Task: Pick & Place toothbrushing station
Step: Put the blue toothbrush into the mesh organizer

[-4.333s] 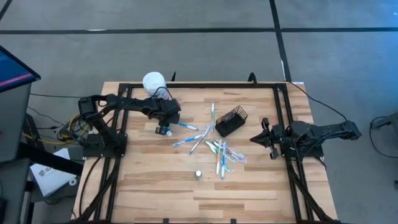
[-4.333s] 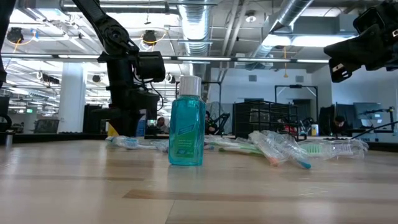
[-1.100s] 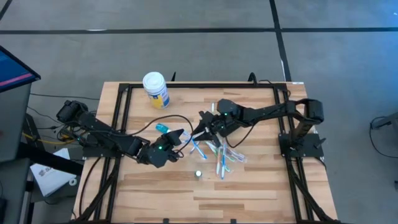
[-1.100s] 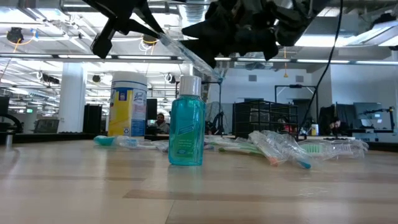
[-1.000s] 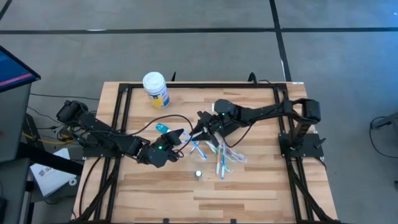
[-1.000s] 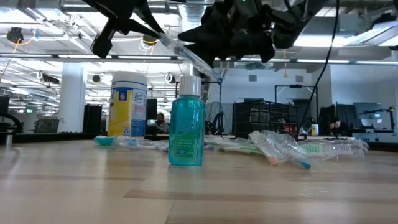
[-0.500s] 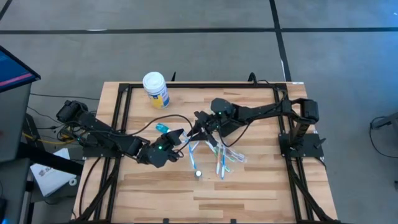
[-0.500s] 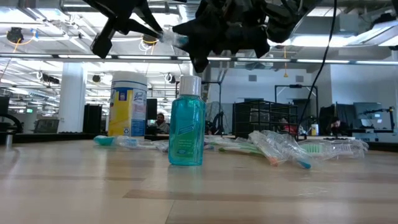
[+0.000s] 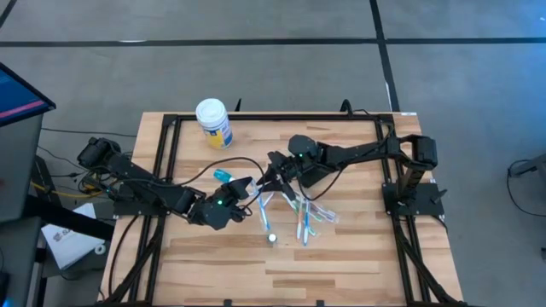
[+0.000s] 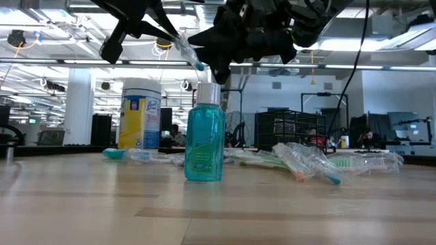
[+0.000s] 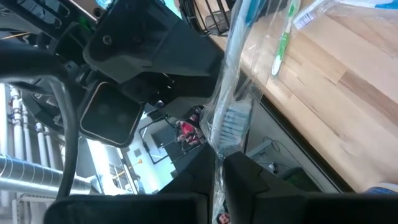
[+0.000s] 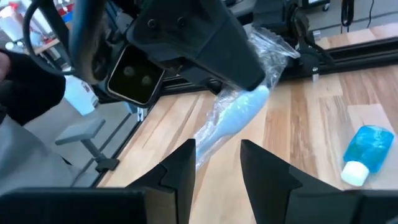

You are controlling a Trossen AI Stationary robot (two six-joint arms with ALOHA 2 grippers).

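1. Toothbrushes [image 9: 303, 215] lie in a loose pile near the middle of our table [image 9: 341, 256].
2. Our left gripper [image 9: 241, 189] is pinched tight on one wrapped toothbrush [image 11: 231, 102], lifted above the wood.
3. Our right gripper [image 9: 271, 176] faces it, fingers [image 12: 183, 163] apart, holding nothing.
4. We see the small teal bottle [image 10: 205, 136] standing in front of the pile.
5. We see the wire-mesh holder [image 10: 287, 131] behind the pile.

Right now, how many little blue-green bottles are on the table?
2. The upright bottle stands alone, closest to the low camera; the lying bottle rests on its side by the left gripper. The arms may hide others.
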